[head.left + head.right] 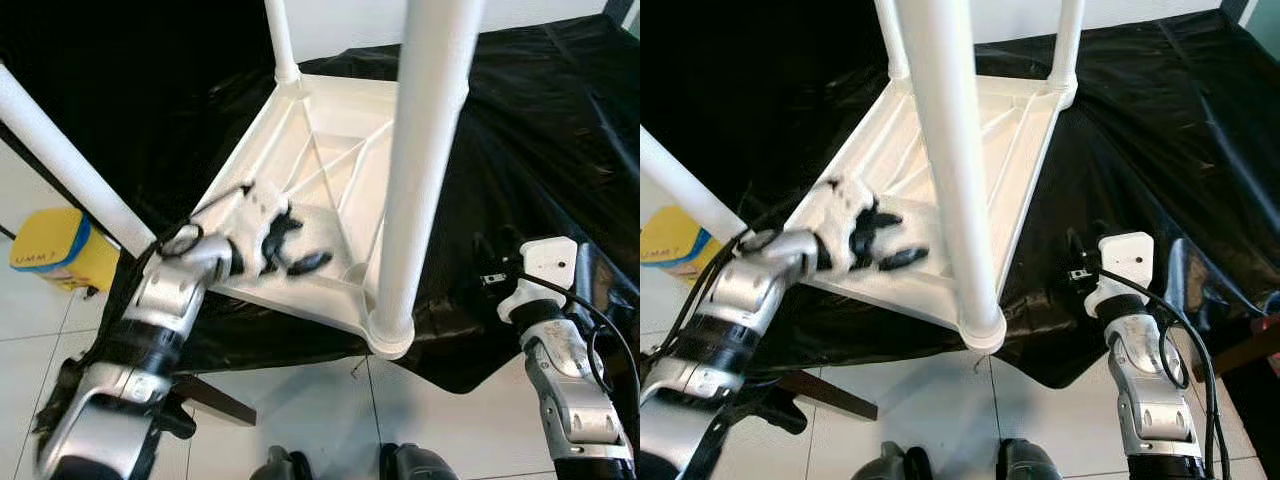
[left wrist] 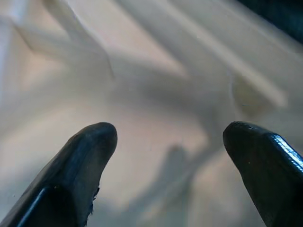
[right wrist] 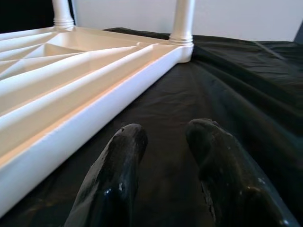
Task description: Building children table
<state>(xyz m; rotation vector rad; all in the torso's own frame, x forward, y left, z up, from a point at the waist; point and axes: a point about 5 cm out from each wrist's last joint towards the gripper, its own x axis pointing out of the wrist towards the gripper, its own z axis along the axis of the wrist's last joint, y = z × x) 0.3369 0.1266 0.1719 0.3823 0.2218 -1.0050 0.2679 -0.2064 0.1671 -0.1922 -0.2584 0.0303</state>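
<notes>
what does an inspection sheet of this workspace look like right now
surface: crinkled black plastic sheet over a raised base
job's things: white plastic children's table top lying upside down, white round legs standing up from its corners
clutter: yellow and blue box on the floor
grippers: left gripper open over the ribbed underside; right gripper open above the sheet, apart from the table
cables: black cables along the right arm
surroundings: white tiled floor, white wall
</notes>
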